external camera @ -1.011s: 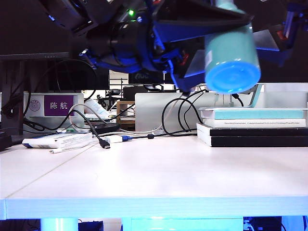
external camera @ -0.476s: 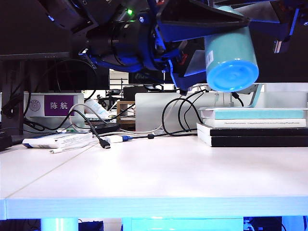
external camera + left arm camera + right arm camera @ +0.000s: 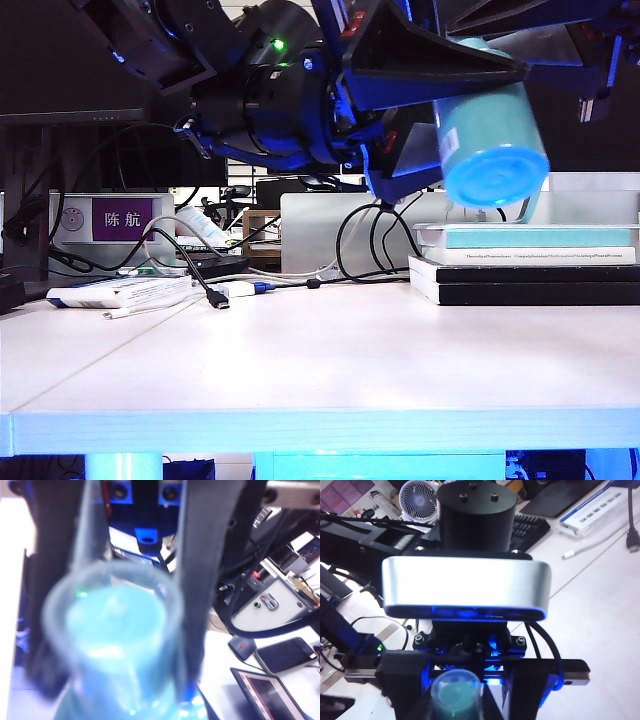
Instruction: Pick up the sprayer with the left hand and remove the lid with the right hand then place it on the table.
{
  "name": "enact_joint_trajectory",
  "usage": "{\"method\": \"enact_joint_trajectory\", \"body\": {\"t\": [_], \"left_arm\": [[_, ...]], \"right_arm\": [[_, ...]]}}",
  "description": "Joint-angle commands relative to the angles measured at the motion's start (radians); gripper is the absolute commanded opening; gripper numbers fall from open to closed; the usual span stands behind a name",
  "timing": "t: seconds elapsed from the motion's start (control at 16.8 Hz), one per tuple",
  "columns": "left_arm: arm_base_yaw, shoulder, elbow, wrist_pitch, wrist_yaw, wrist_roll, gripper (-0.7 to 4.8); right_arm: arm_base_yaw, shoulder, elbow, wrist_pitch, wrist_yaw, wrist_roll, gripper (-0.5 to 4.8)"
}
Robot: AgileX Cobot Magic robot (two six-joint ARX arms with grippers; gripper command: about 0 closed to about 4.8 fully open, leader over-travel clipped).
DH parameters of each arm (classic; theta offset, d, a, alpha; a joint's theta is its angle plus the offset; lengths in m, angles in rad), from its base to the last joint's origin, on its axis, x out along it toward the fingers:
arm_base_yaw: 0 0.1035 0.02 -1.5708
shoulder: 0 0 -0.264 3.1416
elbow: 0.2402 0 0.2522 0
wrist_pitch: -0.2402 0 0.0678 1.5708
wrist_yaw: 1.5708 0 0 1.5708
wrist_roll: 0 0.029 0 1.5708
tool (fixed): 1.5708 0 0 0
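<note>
The teal sprayer [image 3: 490,130] hangs high over the table [image 3: 330,360], its round base facing the exterior camera. My left gripper [image 3: 468,108], the one with the green light, is shut on its body. The body fills the near part of the left wrist view as a blurred teal mass [image 3: 115,700]. The clear lid [image 3: 112,625] sits on the nozzle. My right gripper [image 3: 456,700] has come in from the opposite side, and its black fingers [image 3: 210,580] press on both sides of the lid [image 3: 455,692]. From the exterior camera the lid is hidden behind the bottle.
A stack of books [image 3: 530,265] lies at the back right of the table. Black cables [image 3: 210,290] and a white-and-blue box [image 3: 120,293] lie at the back left, before a purple sign [image 3: 123,218]. A fan [image 3: 417,497] and a keyboard [image 3: 530,527] stand beyond.
The sprayer has drifted slightly right and lower in the left gripper's hold. The right gripper's dark parts at the upper right have shifted in behind it.
</note>
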Motion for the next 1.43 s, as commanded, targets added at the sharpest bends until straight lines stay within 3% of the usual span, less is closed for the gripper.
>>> {"method": "enact_joint_trajectory", "body": {"t": [0.06,0.24,0.48,0.54,0.59,0.83,0.95,1.13,1.43], "left_arm": [[0.074,0.008,-0.012,-0.078,0.057,0.008,-0.06],[0.166,-0.006,-0.011,-0.082,0.109,-0.004,-0.06],[0.137,-0.015,-0.011,-0.070,0.104,0.007,-0.06],[0.193,-0.016,-0.011,0.065,-0.229,0.038,-0.06],[0.203,-0.016,-0.011,0.055,-0.363,0.086,-0.06],[0.203,-0.016,-0.013,0.056,-0.645,0.228,-0.06],[0.192,-0.015,-0.030,0.106,-0.773,0.255,-0.06],[0.192,-0.015,-0.098,0.286,-0.864,0.227,-0.06],[0.200,-0.011,-0.332,0.759,-0.877,0.162,-0.06]], "right_arm": [[-0.076,-0.004,0.025,0.130,0.134,-0.002,-0.05],[-0.084,-0.003,0.025,0.131,0.132,-0.003,-0.05],[-0.084,-0.003,0.025,0.172,0.152,0.005,-0.05],[-0.089,0.014,0.024,0.079,0.383,-0.058,-0.05],[-0.087,0.029,0.023,0.043,0.419,-0.086,-0.05],[-0.063,0.104,0.016,-0.005,0.564,-0.134,-0.05],[-0.051,0.172,0.007,0.027,0.602,-0.135,-0.05],[-0.046,0.282,-0.002,0.100,0.658,-0.135,-0.05],[-0.046,0.430,-0.002,0.250,0.686,-0.136,-0.05]]}}
